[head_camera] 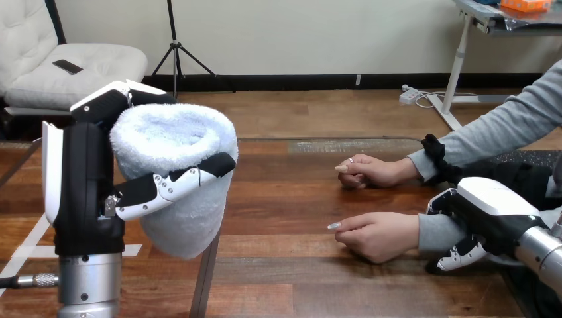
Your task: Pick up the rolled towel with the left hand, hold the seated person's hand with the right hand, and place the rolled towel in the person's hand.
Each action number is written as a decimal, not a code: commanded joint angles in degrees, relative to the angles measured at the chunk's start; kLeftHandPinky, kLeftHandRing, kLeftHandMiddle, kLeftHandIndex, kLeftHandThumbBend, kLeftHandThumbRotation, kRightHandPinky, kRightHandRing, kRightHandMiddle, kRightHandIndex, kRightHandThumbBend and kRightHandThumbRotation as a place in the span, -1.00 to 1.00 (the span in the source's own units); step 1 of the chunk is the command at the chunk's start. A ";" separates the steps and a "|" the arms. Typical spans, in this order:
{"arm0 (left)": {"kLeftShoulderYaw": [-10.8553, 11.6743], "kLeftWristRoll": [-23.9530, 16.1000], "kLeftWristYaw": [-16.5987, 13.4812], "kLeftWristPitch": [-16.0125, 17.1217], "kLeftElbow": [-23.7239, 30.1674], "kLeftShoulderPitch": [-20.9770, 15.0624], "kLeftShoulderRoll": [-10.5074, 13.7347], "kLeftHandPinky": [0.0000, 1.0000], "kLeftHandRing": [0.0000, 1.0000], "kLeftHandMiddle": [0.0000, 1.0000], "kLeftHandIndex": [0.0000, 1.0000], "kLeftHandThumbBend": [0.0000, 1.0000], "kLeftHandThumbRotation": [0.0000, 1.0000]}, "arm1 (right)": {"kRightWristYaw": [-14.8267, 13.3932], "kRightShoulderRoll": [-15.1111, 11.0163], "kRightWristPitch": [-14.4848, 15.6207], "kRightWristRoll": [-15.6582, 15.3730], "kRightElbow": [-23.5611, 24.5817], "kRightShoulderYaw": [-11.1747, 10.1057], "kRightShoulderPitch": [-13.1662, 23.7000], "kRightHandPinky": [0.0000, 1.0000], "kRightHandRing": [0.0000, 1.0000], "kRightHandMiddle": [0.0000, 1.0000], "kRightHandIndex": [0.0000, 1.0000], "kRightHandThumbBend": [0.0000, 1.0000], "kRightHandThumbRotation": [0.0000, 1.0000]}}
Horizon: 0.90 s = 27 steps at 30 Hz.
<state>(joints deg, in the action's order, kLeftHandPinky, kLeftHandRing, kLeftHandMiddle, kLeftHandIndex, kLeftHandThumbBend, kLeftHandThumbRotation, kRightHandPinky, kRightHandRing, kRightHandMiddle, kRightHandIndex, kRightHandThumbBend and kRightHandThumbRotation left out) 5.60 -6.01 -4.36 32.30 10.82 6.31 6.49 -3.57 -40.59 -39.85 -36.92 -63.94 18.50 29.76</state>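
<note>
My left hand (83, 192) is raised at the left of the head view, its thumb and fingers curled round the rolled white towel (177, 179), which it holds upright above the table. Two of the person's hands rest on the wooden table (278, 218) at the right: the farther one (371, 171) curled, the nearer one (378, 235) palm down. My right hand (480, 222) lies at the grey-sleeved forearm of the nearer hand, touching it; its fingers curl down behind the sleeve, and I cannot tell whether they grip.
The table's far edge (331, 140) runs behind the person's hands. Bare tabletop lies between the towel and the person's hands.
</note>
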 commanded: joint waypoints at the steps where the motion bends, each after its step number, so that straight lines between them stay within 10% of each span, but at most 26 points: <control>1: 0.83 0.54 -0.18 1.72 0.67 -3.04 0.11 -0.42 -0.28 -0.19 -0.21 0.64 -1.00 | -0.17 0.82 -0.48 0.58 -0.45 0.41 3.80 -0.41 -0.31 -0.17 -0.14 0.42 -1.00; 27: 0.76 1.23 0.26 1.24 0.42 -3.36 0.20 -0.42 -0.28 -0.18 -0.20 0.64 -1.00 | -0.71 1.06 -2.62 1.37 -1.60 -0.02 4.16 -0.45 -0.37 -0.25 -0.23 0.15 -0.93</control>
<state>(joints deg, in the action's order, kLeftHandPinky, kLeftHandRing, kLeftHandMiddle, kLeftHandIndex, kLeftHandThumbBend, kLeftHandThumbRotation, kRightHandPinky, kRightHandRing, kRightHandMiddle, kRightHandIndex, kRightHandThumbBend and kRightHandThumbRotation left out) 5.61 -5.29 -4.12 32.45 10.82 6.31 6.49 -3.59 -40.51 -41.13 -36.72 -64.77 18.63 29.77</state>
